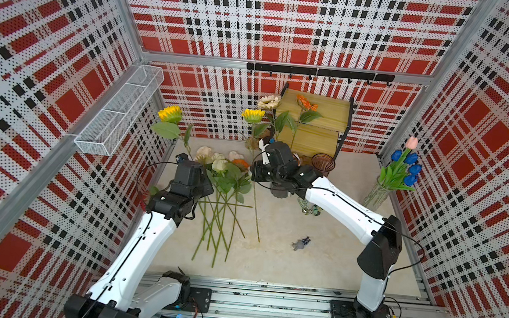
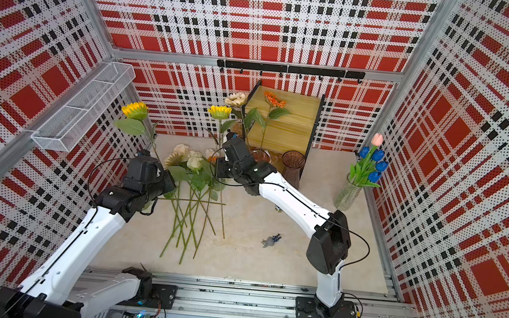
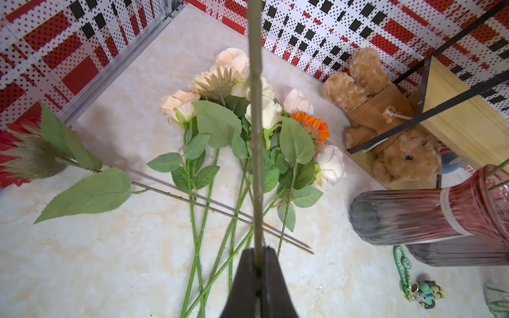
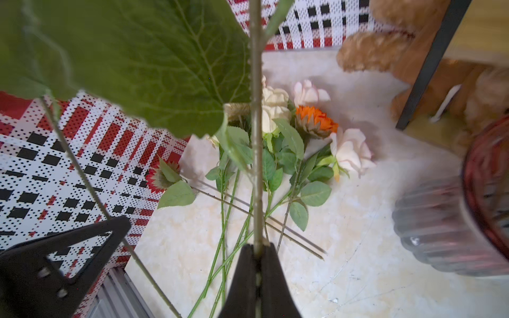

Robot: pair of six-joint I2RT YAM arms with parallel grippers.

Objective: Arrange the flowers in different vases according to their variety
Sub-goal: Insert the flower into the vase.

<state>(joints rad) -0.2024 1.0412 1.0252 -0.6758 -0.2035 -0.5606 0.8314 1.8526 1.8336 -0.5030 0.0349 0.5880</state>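
The task is about half done, in my judgement. The tulips [image 1: 410, 168], blue with one pink, stand in the clear glass cylinder [image 1: 375, 198] at the right side of the desk [image 1: 316, 267]. A cream sunflower [image 1: 269, 102] and an orange sunflower [image 1: 305, 102] stand in the pinkish vase [image 2: 259, 156], just before the wooden shelf [image 1: 315, 108].

The left gripper [image 3: 259, 252] is clenched on the stem of a yellow sunflower [image 1: 170, 113] and holds it upright. The right gripper [image 4: 257, 249] is clenched on the stem of a second yellow sunflower [image 1: 252, 115], near the pinkish vase.

The brownish-purple vase [image 1: 322, 166] is empty. The roses [image 3: 179, 103] lie in a pile on the desk, mixed with more sunflowers, and a red sunflower [image 4: 154, 180] lies beside them. All these are left to sort.
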